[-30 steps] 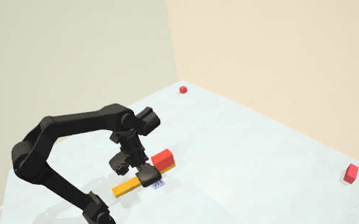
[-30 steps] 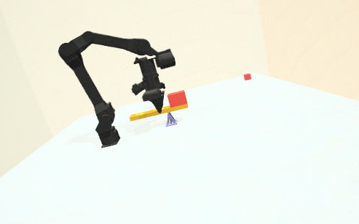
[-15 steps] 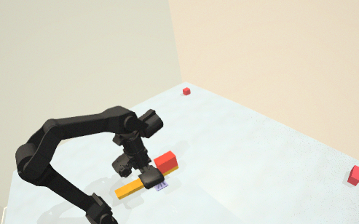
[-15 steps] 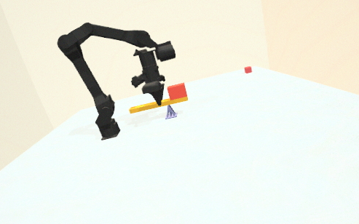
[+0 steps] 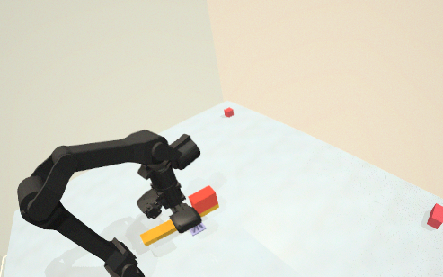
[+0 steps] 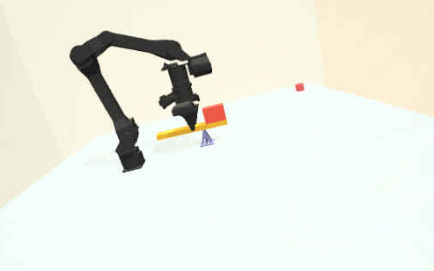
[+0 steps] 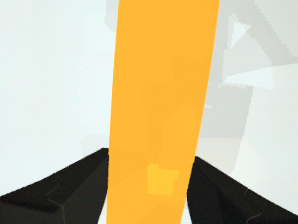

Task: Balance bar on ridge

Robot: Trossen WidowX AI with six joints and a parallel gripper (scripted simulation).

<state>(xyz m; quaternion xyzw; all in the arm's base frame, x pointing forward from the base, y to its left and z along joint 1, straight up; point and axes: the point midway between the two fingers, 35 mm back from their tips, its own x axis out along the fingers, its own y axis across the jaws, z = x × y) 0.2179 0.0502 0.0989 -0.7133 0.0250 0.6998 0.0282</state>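
Note:
An orange bar (image 5: 157, 233) (image 6: 172, 133) (image 7: 155, 90) carries a large red block (image 5: 204, 200) (image 6: 214, 113) on its far right end. My gripper (image 6: 193, 129) (image 7: 149, 161) is shut on the bar, left of the block, with one finger on each side of it. The small lavender ridge (image 5: 197, 228) (image 6: 207, 140) stands on the table under the bar, between the gripper and the block in the exterior view. The bar's left end is off the table. Whether the bar touches the ridge's top I cannot tell.
A small red cube (image 5: 228, 112) (image 6: 299, 87) lies near the table's far corner. Another red block (image 5: 437, 216) lies near the right edge in the top view. The arm's base stands to the left of the ridge in the exterior view.

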